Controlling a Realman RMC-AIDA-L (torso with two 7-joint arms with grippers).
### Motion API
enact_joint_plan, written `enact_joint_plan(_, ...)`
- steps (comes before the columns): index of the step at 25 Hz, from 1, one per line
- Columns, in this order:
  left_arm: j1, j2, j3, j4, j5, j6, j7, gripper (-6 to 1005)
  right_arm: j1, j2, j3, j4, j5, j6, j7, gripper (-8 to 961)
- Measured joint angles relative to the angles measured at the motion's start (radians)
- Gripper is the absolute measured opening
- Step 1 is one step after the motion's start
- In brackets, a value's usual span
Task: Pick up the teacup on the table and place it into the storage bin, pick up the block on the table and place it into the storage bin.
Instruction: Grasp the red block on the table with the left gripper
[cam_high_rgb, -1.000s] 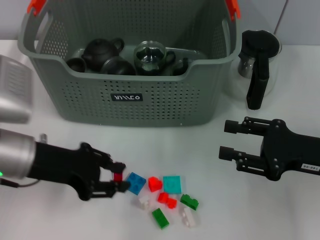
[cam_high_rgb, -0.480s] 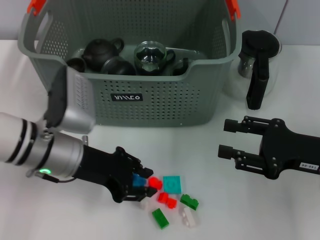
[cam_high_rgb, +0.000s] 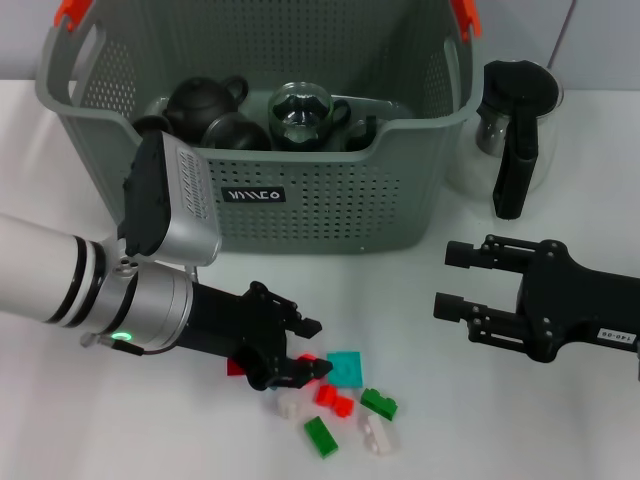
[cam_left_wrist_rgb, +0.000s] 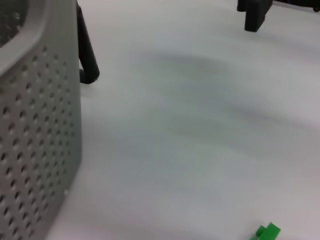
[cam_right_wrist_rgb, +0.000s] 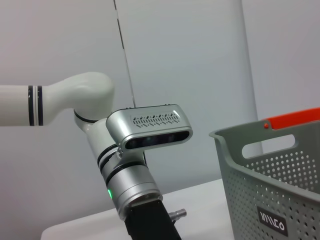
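The grey-green storage bin (cam_high_rgb: 300, 205) stands at the back and holds a dark teapot (cam_high_rgb: 205, 98), dark cups and a glass cup (cam_high_rgb: 300, 110). I see no teacup on the table. Loose blocks lie in front: teal (cam_high_rgb: 346, 367), red (cam_high_rgb: 335, 400), green (cam_high_rgb: 379, 403), white (cam_high_rgb: 289, 405). My left gripper (cam_high_rgb: 307, 348) is low over the left side of the pile, open, with a red block (cam_high_rgb: 306, 358) partly under its lower finger. My right gripper (cam_high_rgb: 455, 279) is open and empty, to the right of the pile. The bin also shows in the left wrist view (cam_left_wrist_rgb: 30, 130).
A glass pitcher (cam_high_rgb: 515, 115) with a black handle stands right of the bin. A small dark red block (cam_high_rgb: 237, 367) lies beside the left gripper's body. A green block (cam_left_wrist_rgb: 267, 232) shows in the left wrist view. The right wrist view shows my left arm (cam_right_wrist_rgb: 132, 170) and the bin (cam_right_wrist_rgb: 280, 195).
My left gripper has moved right, from the pile's left edge to over the blocks. The blue block is now hidden under it. The right arm has not moved.
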Motion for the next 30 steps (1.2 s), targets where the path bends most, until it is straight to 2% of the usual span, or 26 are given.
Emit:
enact_joint_plan(11,0.005,0.003,0.039,0.014,0.005,-0.038,-0.002,540,-0.003,0.0,0.002,0.0,0.0,0.002,0.0,641)
enact_joint_plan(17,0.002,0.005,0.041,0.042,0.008,-0.078,-0.01,529,-0.005,-0.001,0.002,0.0,0.0,0.001,0.0,643)
enact_joint_plan(28,-0.006,0.009,0.033,0.055,0.02,-0.075,-0.054,509,-0.008,-0.002,0.001,0.0,0.0,0.001,0.0,642)
enact_joint_plan(30,-0.006,0.009,0.034,0.055,0.023,-0.075,-0.061,464,-0.008,-0.003,0.001,0.0,0.0,0.001,0.0,641)
